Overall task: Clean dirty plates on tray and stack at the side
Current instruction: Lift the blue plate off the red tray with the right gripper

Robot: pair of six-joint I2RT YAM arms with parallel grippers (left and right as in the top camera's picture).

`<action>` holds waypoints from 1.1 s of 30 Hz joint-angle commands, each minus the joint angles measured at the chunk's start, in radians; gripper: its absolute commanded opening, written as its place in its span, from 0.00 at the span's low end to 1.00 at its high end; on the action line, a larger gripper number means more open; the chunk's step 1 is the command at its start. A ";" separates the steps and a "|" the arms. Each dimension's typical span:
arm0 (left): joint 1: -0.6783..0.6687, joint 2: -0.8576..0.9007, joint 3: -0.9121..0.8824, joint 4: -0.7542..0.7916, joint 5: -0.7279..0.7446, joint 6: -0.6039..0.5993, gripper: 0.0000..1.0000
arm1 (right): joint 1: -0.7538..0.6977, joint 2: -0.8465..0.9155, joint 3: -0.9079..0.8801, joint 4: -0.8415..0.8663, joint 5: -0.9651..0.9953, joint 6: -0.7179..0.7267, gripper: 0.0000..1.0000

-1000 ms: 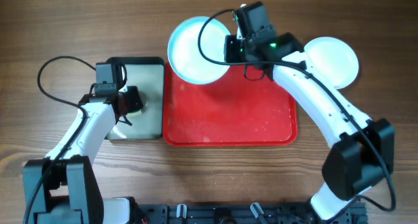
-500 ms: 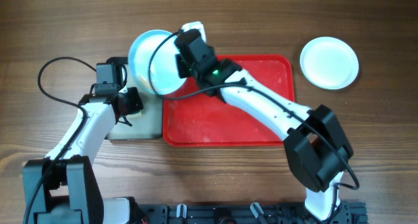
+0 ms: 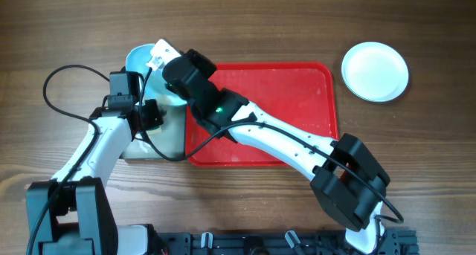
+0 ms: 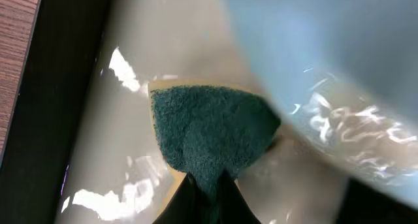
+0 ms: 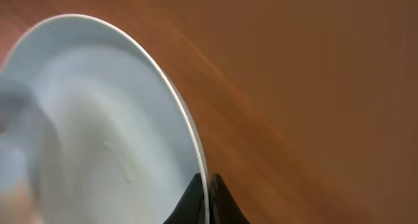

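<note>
The right gripper (image 5: 206, 192) is pinched tight on the rim of a pale blue plate (image 5: 98, 126). In the top view the plate is at the upper left, over the small grey tray (image 3: 175, 132). The left gripper (image 4: 206, 188) is squeezed on a sponge (image 4: 209, 129) just under the plate. They may touch, but the view is blurry. The red tray (image 3: 297, 99) sits in the middle, and a white plate (image 3: 375, 70) is at the upper right.

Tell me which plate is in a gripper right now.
The pale blue plate, pinched at its rim by the right gripper above the grey tray. The white plate lies untouched on the table, beyond the red tray.
</note>
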 commanded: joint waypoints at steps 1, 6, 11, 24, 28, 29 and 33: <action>0.003 -0.018 -0.003 0.003 0.005 -0.013 0.07 | 0.020 0.005 0.008 0.063 0.067 -0.170 0.04; 0.003 -0.018 -0.003 0.003 0.005 -0.013 0.07 | 0.040 0.005 0.008 0.225 0.150 -0.320 0.04; 0.003 -0.018 -0.003 0.004 0.005 -0.013 0.07 | 0.053 0.005 0.008 0.340 0.183 -0.423 0.04; 0.003 -0.018 -0.003 0.007 0.005 -0.013 0.07 | 0.073 0.005 0.008 0.419 0.182 -0.557 0.04; 0.003 -0.018 -0.003 0.007 0.005 -0.013 0.07 | 0.073 0.005 0.008 0.419 0.182 -0.557 0.04; 0.003 -0.018 -0.003 0.007 0.005 -0.013 0.07 | 0.073 0.005 0.008 0.419 0.183 -0.556 0.04; 0.003 -0.018 -0.003 0.007 0.005 -0.013 0.07 | 0.073 0.005 0.008 0.419 0.182 -0.556 0.04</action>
